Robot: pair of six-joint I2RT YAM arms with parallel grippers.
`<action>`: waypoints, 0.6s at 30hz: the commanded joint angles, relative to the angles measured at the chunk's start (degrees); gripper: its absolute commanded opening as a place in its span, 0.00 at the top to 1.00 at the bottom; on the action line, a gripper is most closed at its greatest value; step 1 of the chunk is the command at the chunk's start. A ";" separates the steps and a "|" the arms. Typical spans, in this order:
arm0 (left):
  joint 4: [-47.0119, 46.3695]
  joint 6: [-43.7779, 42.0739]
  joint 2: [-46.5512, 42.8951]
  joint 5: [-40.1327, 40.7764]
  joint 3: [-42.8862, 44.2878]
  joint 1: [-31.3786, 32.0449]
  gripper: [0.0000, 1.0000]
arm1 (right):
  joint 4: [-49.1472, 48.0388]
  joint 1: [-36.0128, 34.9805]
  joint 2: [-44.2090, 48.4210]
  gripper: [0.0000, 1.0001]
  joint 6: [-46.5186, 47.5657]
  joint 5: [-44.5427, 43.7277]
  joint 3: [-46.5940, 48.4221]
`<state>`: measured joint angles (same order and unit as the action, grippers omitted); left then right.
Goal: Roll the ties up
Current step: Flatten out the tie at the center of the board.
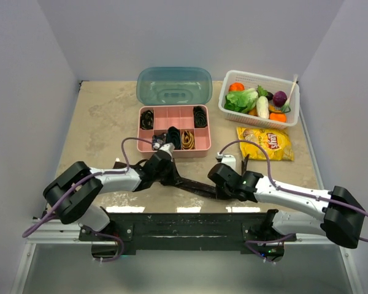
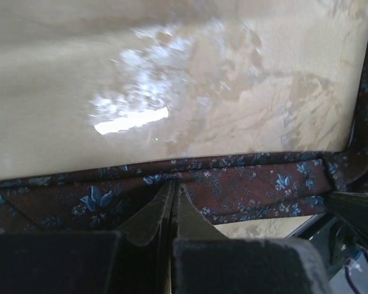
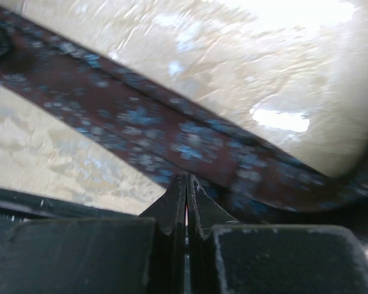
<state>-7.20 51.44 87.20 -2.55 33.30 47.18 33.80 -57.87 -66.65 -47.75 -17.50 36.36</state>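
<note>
Maroon tie (image 2: 251, 184), pinched in left end effector (image 2: 173, 184)

A dark maroon tie (image 2: 245, 184) with small blue flowers lies flat across the near part of the beige, marbled worktop (image 2: 80, 92), running left to right. At the far right it bends and runs away along the frame's edge. The left gripper (image 2: 173, 187) has its two dark fingers (image 2: 148, 215) pressed together with no gap, their tips meeting on the tie toward its far edge. A bright glare patch sits on the worktop beyond the tie.
</note>
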 commanded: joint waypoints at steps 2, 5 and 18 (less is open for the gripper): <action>0.35 2.70 -4.65 1.32 -7.45 -5.43 1.00 | 1.54 -0.32 4.59 1.00 -7.00 -12.01 -0.23; 1.48 3.75 -8.35 2.28 -9.21 -6.04 1.00 | 0.30 -0.32 4.26 1.00 -8.68 -14.58 -0.59; 4.56 12.19 -25.06 7.20 -19.50 -7.72 1.00 | 6.97 -0.23 2.48 1.00 -17.11 -10.10 -3.31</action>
<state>-5.56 61.10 64.58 0.78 15.31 40.12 35.66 -57.84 -67.79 -59.99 -27.16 34.89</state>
